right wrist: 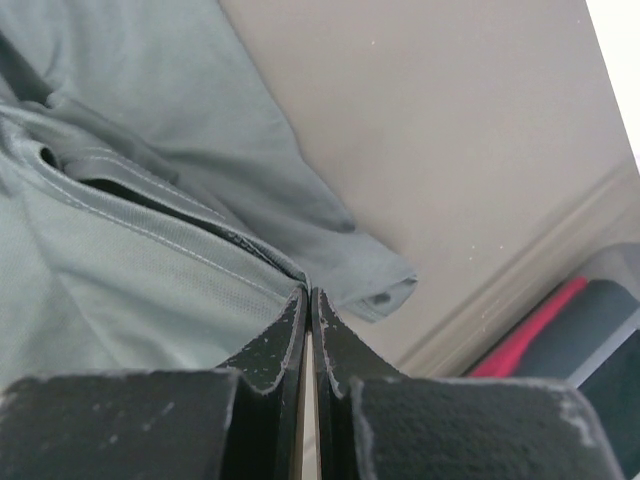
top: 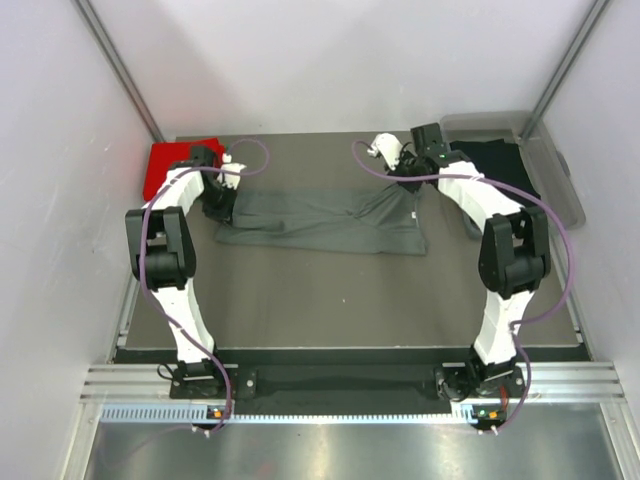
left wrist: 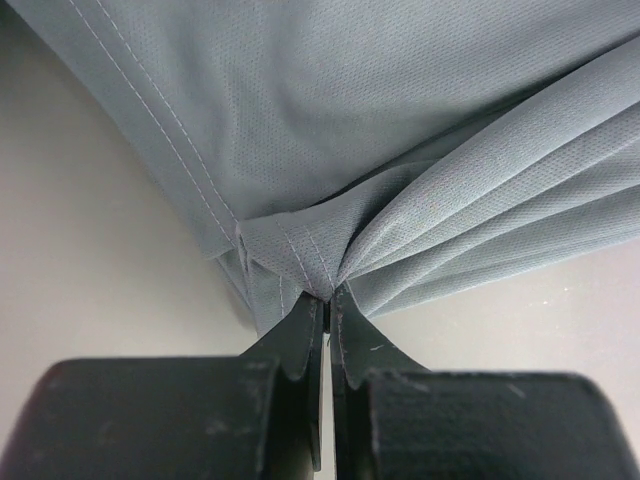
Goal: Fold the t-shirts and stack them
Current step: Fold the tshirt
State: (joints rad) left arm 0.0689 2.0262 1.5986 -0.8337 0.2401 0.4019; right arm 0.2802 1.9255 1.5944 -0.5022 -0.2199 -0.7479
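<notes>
Pinching a bunched corner of the dark grey t-shirt (left wrist: 400,120), the left gripper (left wrist: 328,300) has its fingers drawn almost together. The stitched hem and a fan of folds gather right at the tips, and the cloth spreads ahead of them over the table (top: 340,300). The right gripper (right wrist: 308,295) is likewise clamped narrow on a seamed edge of the same shirt. Fabric lies to its left, and a sleeve end rests just beyond the tips. Between the two grippers the shirt stretches as a long creased band, rising toward the right gripper. Just past the left gripper, in the far corner, lies the red t-shirt (top: 165,165). Past the right gripper, the black t-shirt (top: 500,165) lies in the clear plastic tub (top: 565,195).
</notes>
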